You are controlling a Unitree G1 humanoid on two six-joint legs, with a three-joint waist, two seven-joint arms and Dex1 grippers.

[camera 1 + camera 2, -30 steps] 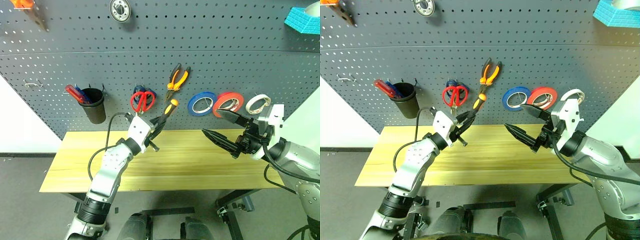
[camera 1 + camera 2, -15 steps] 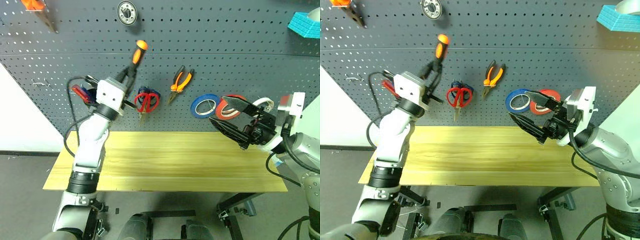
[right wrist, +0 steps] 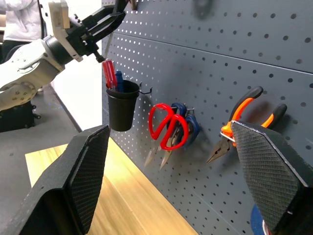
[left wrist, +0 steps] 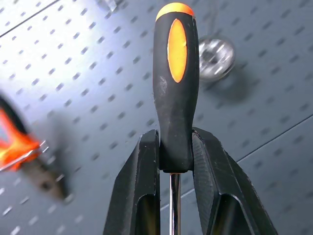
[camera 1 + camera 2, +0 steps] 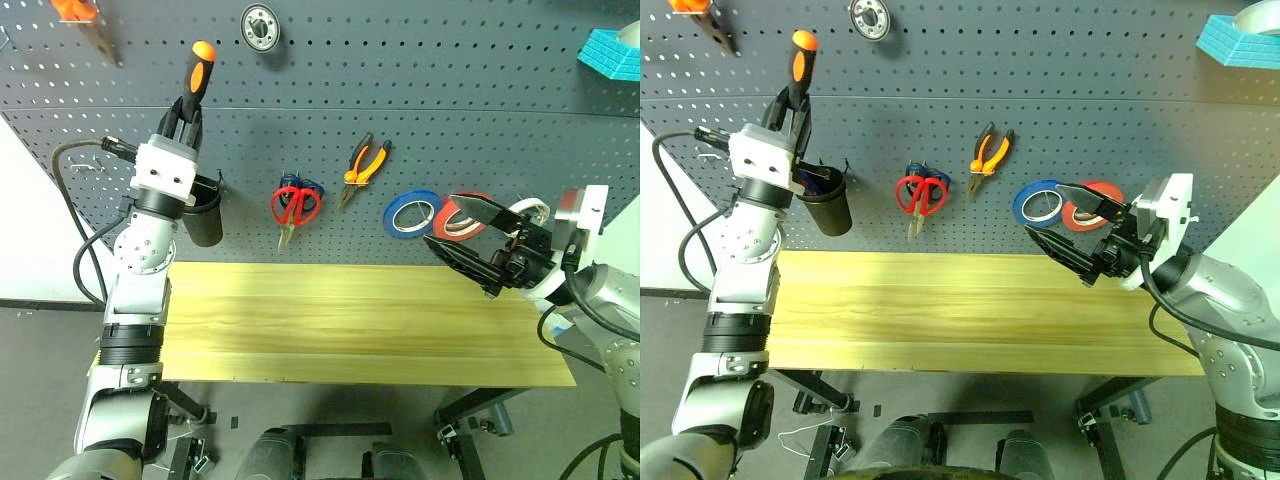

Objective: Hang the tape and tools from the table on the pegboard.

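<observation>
Left gripper point(image 5: 186, 110) pinches the screwdriver point(image 5: 196, 72) by its handle base, and it's swung up from over the table point(image 5: 350, 320) to above the black cup point(image 5: 203, 215) on the pegboard point(image 5: 450, 120) (last tool, I'd judge). Right gripper point(image 5: 470, 235) idles, fingers spread.

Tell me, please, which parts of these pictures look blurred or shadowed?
Left wrist view: the screwdriver is sharp, while the pegboard behind is smeared, and its round metal part throws a soft shadow. Right wrist view: the right gripper's fingers loom soft in front of the crisp scissors.
</observation>
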